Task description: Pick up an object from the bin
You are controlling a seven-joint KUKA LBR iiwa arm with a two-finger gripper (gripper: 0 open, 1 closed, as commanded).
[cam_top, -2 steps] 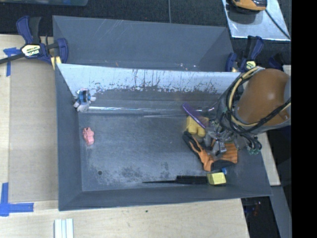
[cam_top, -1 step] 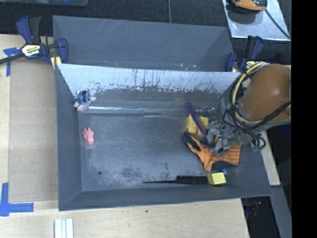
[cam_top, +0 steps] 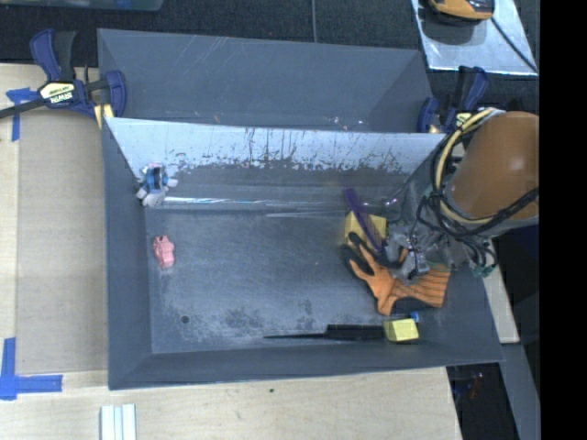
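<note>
the gripper [cam_top: 410, 253] is seen low in the right part of the bin [cam_top: 275, 90], hung about with cables under the arm's orange cover. whether the claw is released or clenched cannot be told, as it is hidden in the tangle of cables. nothing can be made out as grasped.

it is set just over a small heap by the right wall: an orange glove [cam_top: 415, 290], a yellow and black thing [cam_top: 359, 238] touching the glove's upper left, and a purple stick [cam_top: 359, 207] behind it. the glove is judged the likeliest thing to be picked, since it is nearest below the claw. the heap is probably pressed to that side by the sloping wall, so the approach is made steeply from above.

the glove is laid flat, its long axis running from upper left to lower right; the darker, finger-like end is pointed to the upper left, the ribbed end towards the right wall.

a yellow block [cam_top: 401, 329] and a black rod [cam_top: 321, 335] are laid along the near wall. a pink bit [cam_top: 163, 251] and a blue-white bit [cam_top: 151, 182] are left well apart, at the left.
</note>
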